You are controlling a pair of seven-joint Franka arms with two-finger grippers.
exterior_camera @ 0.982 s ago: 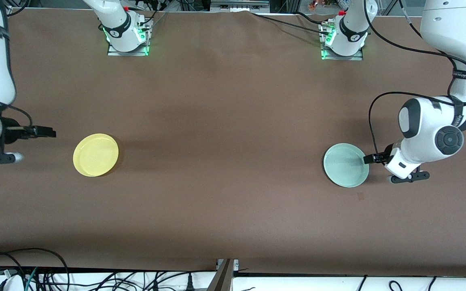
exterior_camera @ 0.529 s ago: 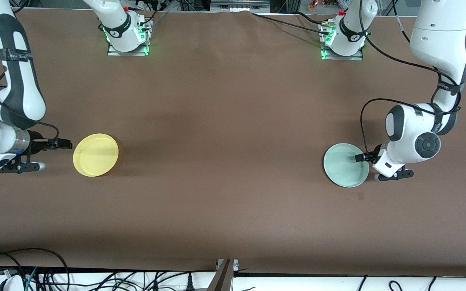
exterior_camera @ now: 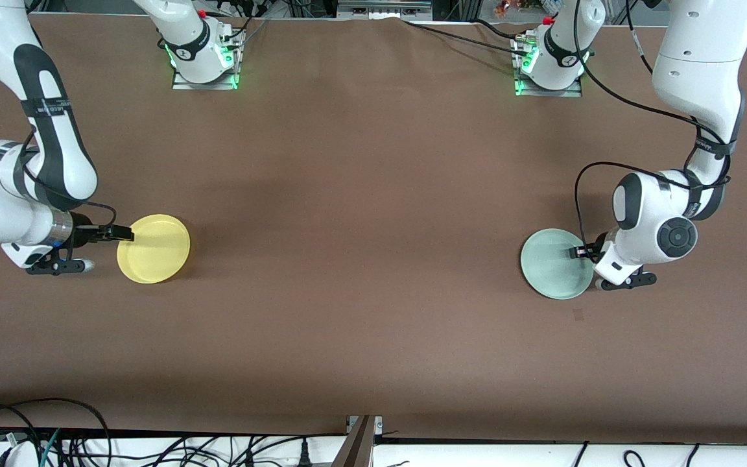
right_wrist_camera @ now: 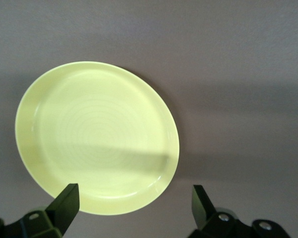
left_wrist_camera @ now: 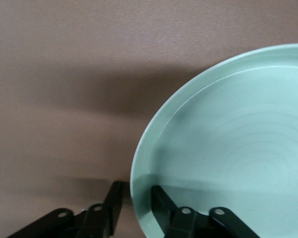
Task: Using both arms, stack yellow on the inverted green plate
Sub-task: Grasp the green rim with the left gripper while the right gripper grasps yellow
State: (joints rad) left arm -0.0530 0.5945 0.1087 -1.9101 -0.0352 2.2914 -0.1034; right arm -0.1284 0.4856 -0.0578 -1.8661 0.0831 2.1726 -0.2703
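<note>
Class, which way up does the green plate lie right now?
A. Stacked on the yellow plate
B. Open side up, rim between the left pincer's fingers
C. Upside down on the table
B: the green plate shows its hollow, its rim between the left pincer fingers.

Nothing readable here: the black bands on the arms carry small white lettering, one at ten o'clock, one at two o'clock in the front view, too small to make out.
</note>
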